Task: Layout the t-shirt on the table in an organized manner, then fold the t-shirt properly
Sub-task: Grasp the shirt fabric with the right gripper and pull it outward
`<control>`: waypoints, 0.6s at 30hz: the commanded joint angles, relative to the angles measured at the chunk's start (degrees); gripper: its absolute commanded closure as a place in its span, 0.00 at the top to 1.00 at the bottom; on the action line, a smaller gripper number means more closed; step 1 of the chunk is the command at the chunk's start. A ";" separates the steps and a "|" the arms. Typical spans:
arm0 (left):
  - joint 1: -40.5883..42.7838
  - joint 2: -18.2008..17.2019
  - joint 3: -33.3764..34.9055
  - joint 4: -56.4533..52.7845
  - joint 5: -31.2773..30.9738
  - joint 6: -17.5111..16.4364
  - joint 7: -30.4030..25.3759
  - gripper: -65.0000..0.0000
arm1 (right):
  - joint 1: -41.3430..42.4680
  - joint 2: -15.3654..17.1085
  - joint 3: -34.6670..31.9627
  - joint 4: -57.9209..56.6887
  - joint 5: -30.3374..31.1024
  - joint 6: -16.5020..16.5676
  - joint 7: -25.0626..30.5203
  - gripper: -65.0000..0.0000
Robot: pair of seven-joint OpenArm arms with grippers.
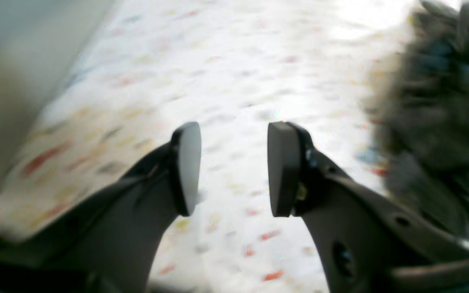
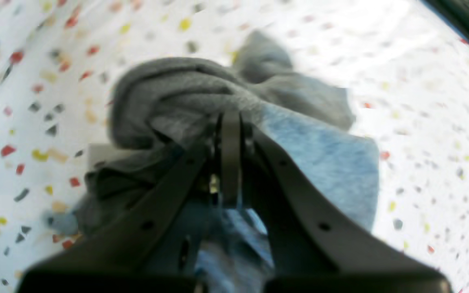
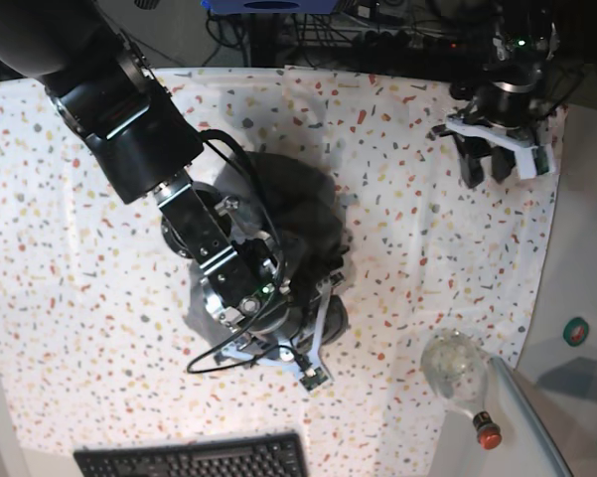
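The heather-grey t-shirt (image 3: 300, 204) lies bunched in a heap in the middle of the speckled table (image 3: 70, 258). My right gripper (image 3: 328, 293) reaches over the heap's near side. In the right wrist view its jaws are pressed together on a fold of the t-shirt (image 2: 169, 93), with the fingers in full view over the cloth. My left gripper (image 3: 485, 167) hangs over the table's far right corner, away from the shirt. In the left wrist view the left gripper (image 1: 234, 167) is open, with only bare table (image 1: 234, 61) between its pads. A dark blurred mass fills that view's right edge.
A clear glass bottle (image 3: 455, 370) with a red cap lies near the front right edge. A black keyboard (image 3: 194, 459) sits at the front. A plain grey side surface (image 3: 576, 298) borders the table on the right. Cables and equipment run along the back edge.
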 commanded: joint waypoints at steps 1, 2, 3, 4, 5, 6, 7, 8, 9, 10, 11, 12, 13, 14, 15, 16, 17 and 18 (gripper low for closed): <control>-0.44 -0.22 1.82 0.81 0.87 -0.21 -1.22 0.40 | 1.31 0.05 1.00 1.81 -0.37 -0.65 0.00 0.00; -1.41 -0.22 3.66 0.81 1.57 -0.21 -1.22 0.40 | 1.31 0.93 1.35 2.60 -0.37 -0.65 -0.17 0.00; -2.38 -0.22 5.51 0.81 1.84 -0.21 -1.22 0.40 | 1.31 1.72 1.70 3.57 -0.37 -0.65 -0.26 0.00; -3.61 -0.22 7.18 0.81 1.57 -0.21 -1.22 0.40 | 1.31 2.43 1.88 4.54 -0.37 -0.65 -0.26 0.00; -5.10 -0.22 9.55 0.72 1.66 -0.21 -1.22 0.40 | 1.31 3.39 2.49 5.24 -0.37 -0.65 -0.26 0.00; -6.60 -0.22 12.02 0.19 2.01 -0.12 -1.22 0.40 | 1.31 4.18 3.72 5.94 -0.37 -0.65 -0.26 0.00; -8.35 -0.31 14.48 -0.69 2.01 -0.03 -1.22 0.40 | 1.31 4.80 5.04 6.56 -0.37 -0.65 -0.26 0.00; -10.29 -0.31 16.68 -1.56 2.01 -0.03 -1.22 0.40 | 1.31 5.33 6.71 6.91 -0.37 -0.65 -0.26 0.00; -12.22 -0.22 18.96 -2.88 2.01 -0.03 -1.22 0.40 | 1.22 5.94 8.73 7.26 -0.37 -0.65 -0.26 0.00; -14.07 -0.22 20.98 -4.29 2.01 -0.03 -1.22 0.39 | 1.22 6.73 10.49 7.44 -0.37 -0.65 -0.26 0.00; -15.91 -0.13 23.01 -5.78 2.01 0.06 -1.39 0.39 | 0.78 7.88 11.99 7.61 -0.37 -0.65 -0.26 0.00; -17.58 -0.05 24.32 -7.10 2.01 0.06 -1.48 0.39 | 0.61 8.84 13.13 7.70 -0.37 -0.65 -0.17 0.00; -19.08 0.04 25.73 -8.51 2.01 0.06 -1.57 0.39 | 0.61 9.99 14.10 7.70 -0.37 -0.65 -0.08 0.00; -20.84 0.48 27.05 -10.53 2.01 0.06 -1.57 0.39 | 0.52 11.30 15.33 7.70 -0.37 -0.65 0.00 0.00; -22.42 0.74 27.93 -12.82 2.01 0.15 -1.57 0.39 | 0.34 12.36 16.56 7.44 -0.37 -0.65 0.00 0.00; -23.83 0.74 28.81 -15.28 2.01 0.15 -1.57 0.39 | -0.27 13.24 17.96 7.35 -0.37 -0.65 0.09 0.00; -24.79 0.83 29.42 -17.21 2.01 0.15 -1.57 0.39 | -0.62 14.12 19.64 7.52 -0.37 -0.65 0.09 0.00; -25.32 0.92 30.13 -18.80 2.01 0.15 -1.57 0.39 | -0.71 14.91 21.48 7.52 -0.37 -0.65 0.09 0.00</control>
